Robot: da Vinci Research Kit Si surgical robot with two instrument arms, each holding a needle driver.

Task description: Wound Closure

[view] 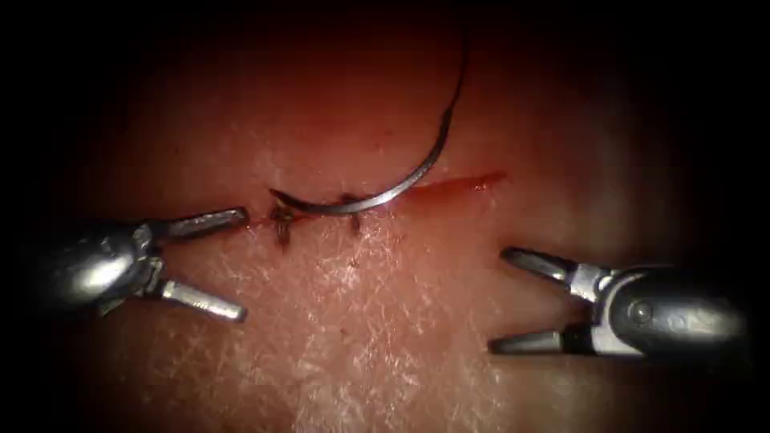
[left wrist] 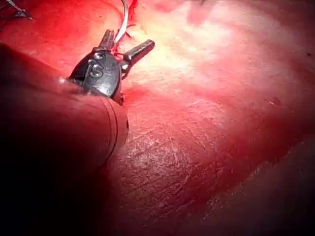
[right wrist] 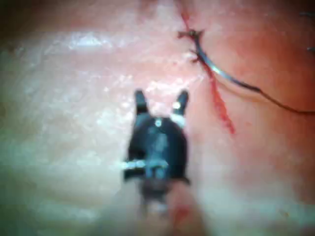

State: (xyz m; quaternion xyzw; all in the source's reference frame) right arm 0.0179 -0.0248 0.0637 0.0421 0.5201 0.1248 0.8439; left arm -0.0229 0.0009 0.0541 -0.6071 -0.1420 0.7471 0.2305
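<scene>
The curved needle (view: pixel 377 196) lies free on the tissue (view: pixel 361 321) along the cut (view: pixel 457 184), its tip pointing left near a dark stitch (view: pixel 281 220). Dark thread (view: pixel 459 76) runs up from its rear end. Neither tool holds it. My left tool (view: pixel 245 261) sits left of the cut with jaws open and empty, the upper jaw close to the stitch. My right tool (view: pixel 499 298) waits below and right of the cut, jaws open, holding nothing. The left wrist view has the left tool (left wrist: pixel 129 43) open by the needle (left wrist: pixel 123 22); the right wrist view has the right tool (right wrist: pixel 161 100) open beside the needle (right wrist: pixel 216 69).
Red fluid tints the cut's right end (view: pixel 481 180) and the tissue around the stitches. A second dark stitch (view: pixel 351 210) crosses the cut under the needle. Pale, crosshatched skin spreads between the two tools.
</scene>
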